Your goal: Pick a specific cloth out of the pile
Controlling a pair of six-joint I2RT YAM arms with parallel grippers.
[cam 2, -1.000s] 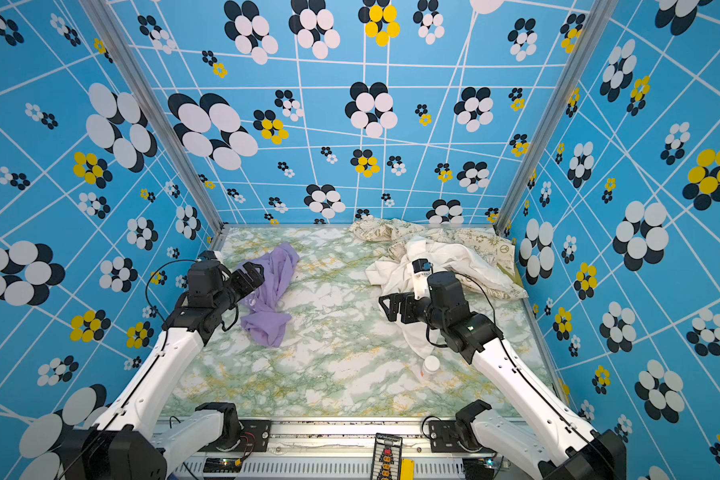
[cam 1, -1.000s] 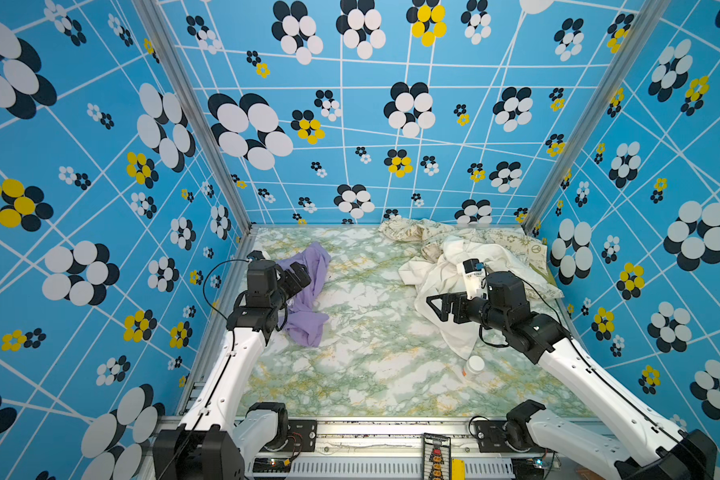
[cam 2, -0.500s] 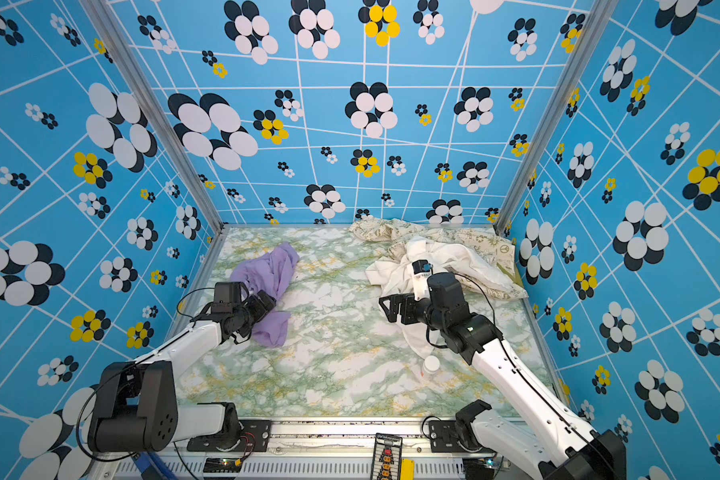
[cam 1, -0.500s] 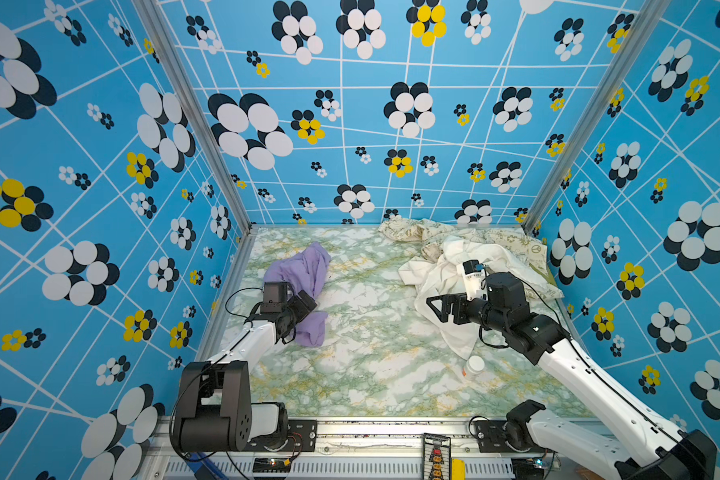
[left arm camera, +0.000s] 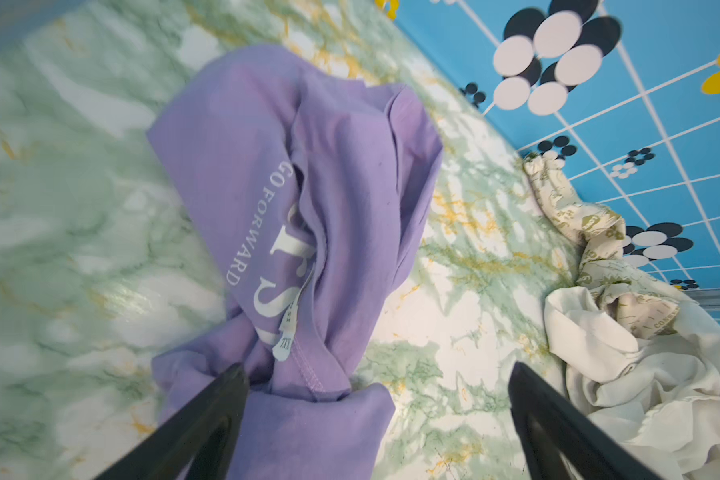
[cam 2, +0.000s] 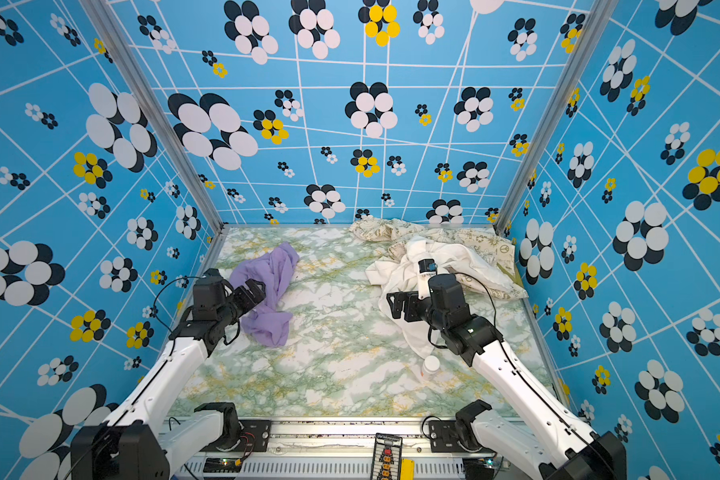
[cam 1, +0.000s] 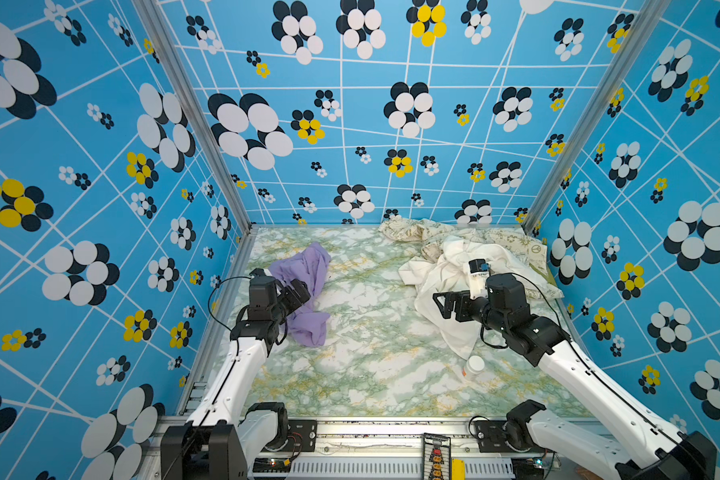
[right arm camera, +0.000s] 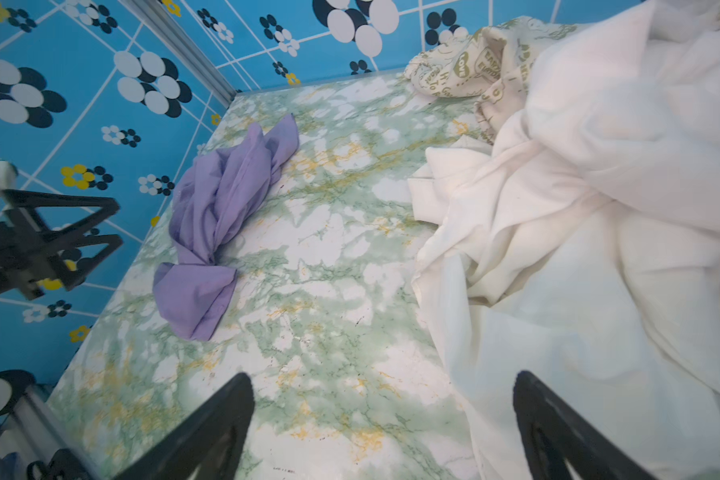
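The lavender cloth (cam 1: 313, 270) (cam 2: 272, 272) lies crumpled on the marbled desk (cam 1: 371, 357), toward 9 o'clock in both top views. It is by itself and well apart from the pile at 1 to 2 o'clock, where a white cloth (cam 1: 449, 270) (cam 2: 454, 254) is heaped against a cream printed cloth (cam 1: 412, 229) (cam 2: 375, 229).

The left jaws stand wide open and hold nothing. They sit at the cloth's 9 o'clock side, over its middle, and point toward 3 o'clock. From the left wrist camera the cloth (left arm camera: 341, 166) fills the space ahead of the two fingers, showing its white lettering and a small neck label. One fingertip overlaps a lower fold, but whether it touches the fabric cannot be told. From the right wrist camera the cloth (right arm camera: 221, 199) lies limp on the desk, with the left jaws raised beside it.

The right jaws are also spread wide and empty. They hover at the 8 o'clock edge of the white cloth (right arm camera: 599, 208), pointing toward 9 o'clock, far from the lavender cloth. A small white bottle (cam 1: 473, 365) (cam 2: 430, 365) lies on the desk at 5 o'clock.
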